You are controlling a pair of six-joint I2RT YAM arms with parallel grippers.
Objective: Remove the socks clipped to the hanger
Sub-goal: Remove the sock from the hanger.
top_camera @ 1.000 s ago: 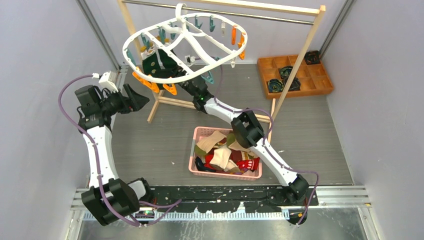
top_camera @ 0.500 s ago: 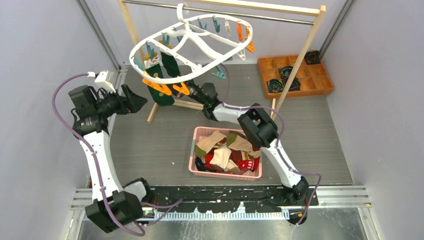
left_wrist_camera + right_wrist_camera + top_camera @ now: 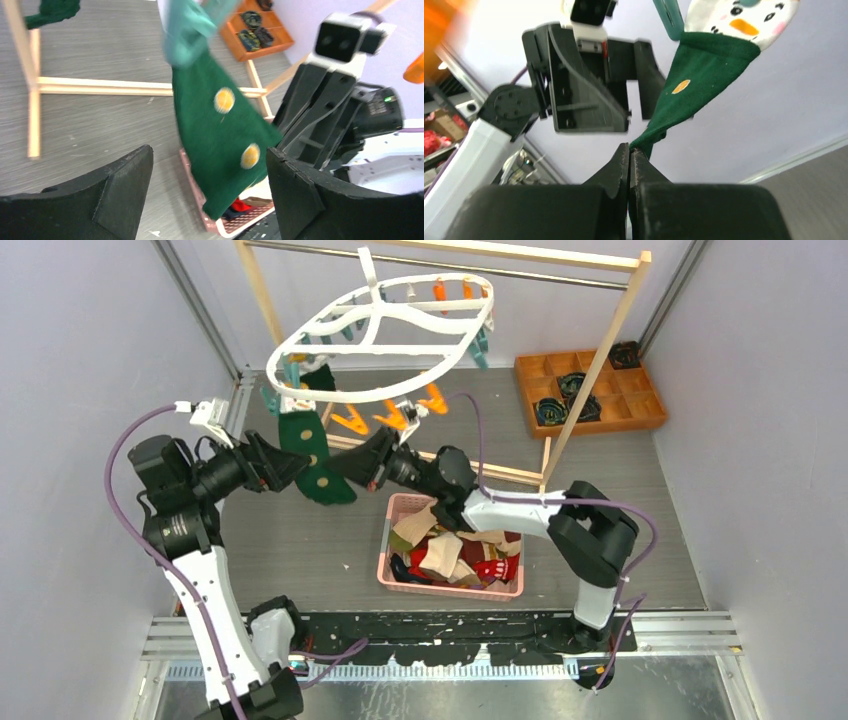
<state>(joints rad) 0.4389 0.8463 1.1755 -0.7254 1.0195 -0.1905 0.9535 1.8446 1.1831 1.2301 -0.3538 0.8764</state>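
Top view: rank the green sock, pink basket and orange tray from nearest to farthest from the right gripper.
1. Green sock: pinched in the right gripper, at its fingertips.
2. Pink basket: on the table under the right arm, toward the near edge.
3. Orange tray: at the far right, beyond the rack's leg.
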